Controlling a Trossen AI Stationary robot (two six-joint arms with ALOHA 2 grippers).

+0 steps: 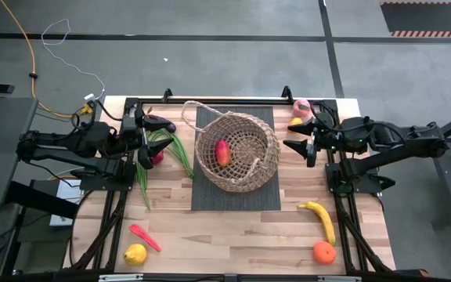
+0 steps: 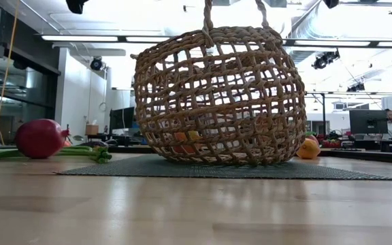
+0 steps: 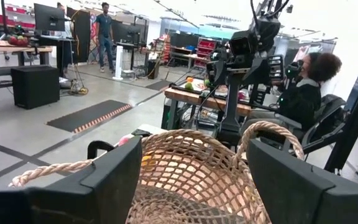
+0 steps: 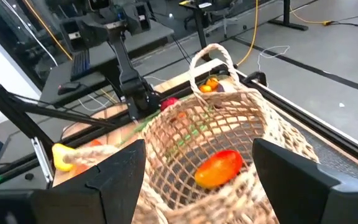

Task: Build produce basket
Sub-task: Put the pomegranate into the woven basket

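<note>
The basket (image 1: 237,150) sits on a dark mat (image 1: 210,196) at the middle of the wooden surface (image 1: 233,235), leaning a little, one reddish-orange fruit (image 1: 222,153) already inside. Both arms flank it: left gripper (image 1: 142,141) at the basket's 9 o'clock, right gripper (image 1: 310,143) at its 3 o'clock, each pointing inward at the weave. In both wrist views the fingers stand spread with only air between them, nothing pinched. Loose produce is scattered around the basket. Nearest the left gripper: green bean stalks (image 1: 171,149) lying just beside it, long axis running roughly 11 to 5 o'clock, and a dark red round piece (image 1: 156,157) touching or nearly touching the stalks. Farther off on the left side, near the front edge: a red pepper (image 1: 144,237) and a lemon (image 1: 135,254). On the right side: a pink fruit (image 1: 301,108) at the far corner, close behind the right gripper, then a banana (image 1: 320,219) with its long axis about 11 to 5, and an orange (image 1: 324,252) at the near corner. My judgement: the left arm is best placed for the next pick, since the stalks and the red piece lie right at its fingers, toward 5 o'clock; the fingers would want to close across the stalks, not along them.
</note>
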